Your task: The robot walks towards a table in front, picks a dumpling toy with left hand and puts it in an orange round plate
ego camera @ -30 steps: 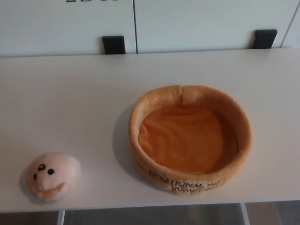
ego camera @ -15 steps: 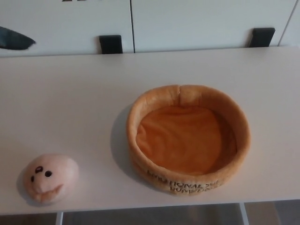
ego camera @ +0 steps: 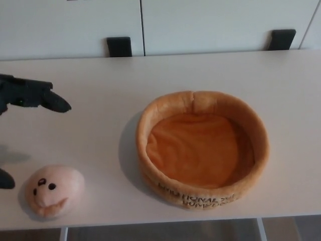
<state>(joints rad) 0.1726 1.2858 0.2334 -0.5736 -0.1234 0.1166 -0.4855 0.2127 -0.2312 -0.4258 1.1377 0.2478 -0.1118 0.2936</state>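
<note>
- dumpling toy [ego camera: 52,191]: pale peach-pink, with dark dot eyes and a tan mouth fold
- plate [ego camera: 202,148]: orange plush, lighter tan rim, dark lettering on the front wall
- left hand [ego camera: 30,94]: black
- table [ego camera: 100,80]: plain off-white
- wall brackets [ego camera: 119,46]: black

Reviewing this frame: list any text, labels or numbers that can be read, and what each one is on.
Orange round plate, front outer wall: two lines of dark capitals. The upper looks like "EMOTIONAL", followed by a short blurred bit; the lower is too blurred to read.
Wall panel behind the table: a trace of dark marking at the picture's top edge, cut off, unreadable.
Dumpling toy: a stitched face only, no text.
</note>
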